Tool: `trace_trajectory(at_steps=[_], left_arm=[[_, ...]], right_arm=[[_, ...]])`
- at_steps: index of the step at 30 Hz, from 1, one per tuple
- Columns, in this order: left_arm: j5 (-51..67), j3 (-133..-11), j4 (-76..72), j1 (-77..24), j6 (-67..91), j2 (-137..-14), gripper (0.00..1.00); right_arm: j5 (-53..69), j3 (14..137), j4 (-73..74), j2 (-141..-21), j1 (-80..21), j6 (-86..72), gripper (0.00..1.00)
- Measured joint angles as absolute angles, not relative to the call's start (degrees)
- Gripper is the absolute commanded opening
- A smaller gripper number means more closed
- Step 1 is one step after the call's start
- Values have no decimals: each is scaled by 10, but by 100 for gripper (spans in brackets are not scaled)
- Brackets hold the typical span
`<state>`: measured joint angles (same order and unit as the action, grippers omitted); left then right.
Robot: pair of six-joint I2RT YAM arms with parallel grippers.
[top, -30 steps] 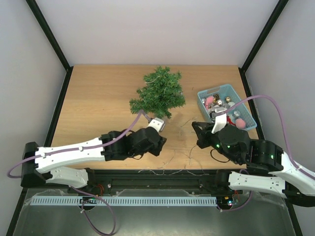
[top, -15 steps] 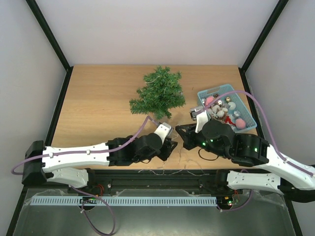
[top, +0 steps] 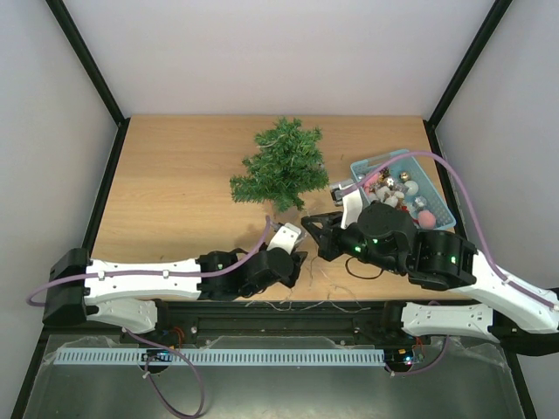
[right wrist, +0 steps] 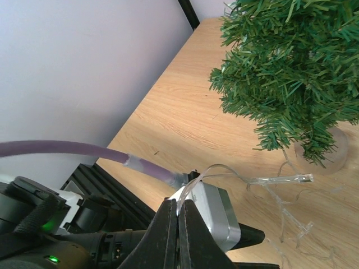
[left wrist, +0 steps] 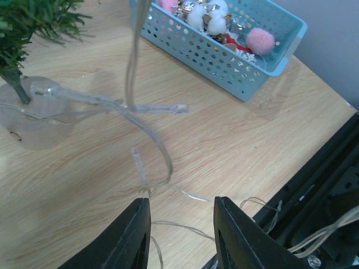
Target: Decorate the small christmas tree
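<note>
Item: small christmas tree [top: 281,166], dark green, upright on its round base [left wrist: 33,120], standing beyond and left of your left gripper's [left wrist: 180,206] jaws and ahead and right of your right gripper's [right wrist: 178,205] jaws. Condition: you can see no ornament hanging on the branches in any view, so count the decorating as barely begun. Item: light string [left wrist: 151,134], clear wire with small bulbs, lying loose on the table [top: 175,183]. One strand passes across the tree's base, the rest loops just ahead of your left jaws, and thin tails run between them toward the near edge. None of it appears wound through the needles. Right gripper: jaws pressed together on a strand of that string, which leaves their tips and trails off toward the tree's foot. Left gripper: jaws apart, holding nothing, low over the looped wire. Item: light-blue basket [left wrist: 224,56], beyond and right of your left jaws, with its ornaments [left wrist: 259,40] all inside, a pink pompom among them. Outstanding, by this reading: carry the string up and around the branches, then move the basket's ornaments onto the tree.
</note>
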<state>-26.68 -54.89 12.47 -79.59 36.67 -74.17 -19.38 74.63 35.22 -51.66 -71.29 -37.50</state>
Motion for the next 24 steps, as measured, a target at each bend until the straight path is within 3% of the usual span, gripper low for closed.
trace_trajectory(at_steps=[5, 14, 15, 18, 20, 24], left_arm=[[-303, -514, 95, -796, 369, -744, 3], [-346, -449, 77, -795, 399, -701, 2], [-349, -439, 79, -795, 403, -684, 4], [-345, -414, 79, -795, 408, -629, 26], [-333, -397, 60, -795, 401, -597, 36], [-307, -360, -5, -794, 381, -567, 45]], right_arm=[[-184, 746, 344, -524, -713, -375, 1], [-183, 746, 343, -525, -713, -375, 1], [-183, 746, 343, -525, -713, -375, 1], [-183, 742, 339, -524, -713, -375, 1], [-183, 740, 335, -525, -713, -375, 1], [-179, 740, 328, -530, -713, -375, 1]])
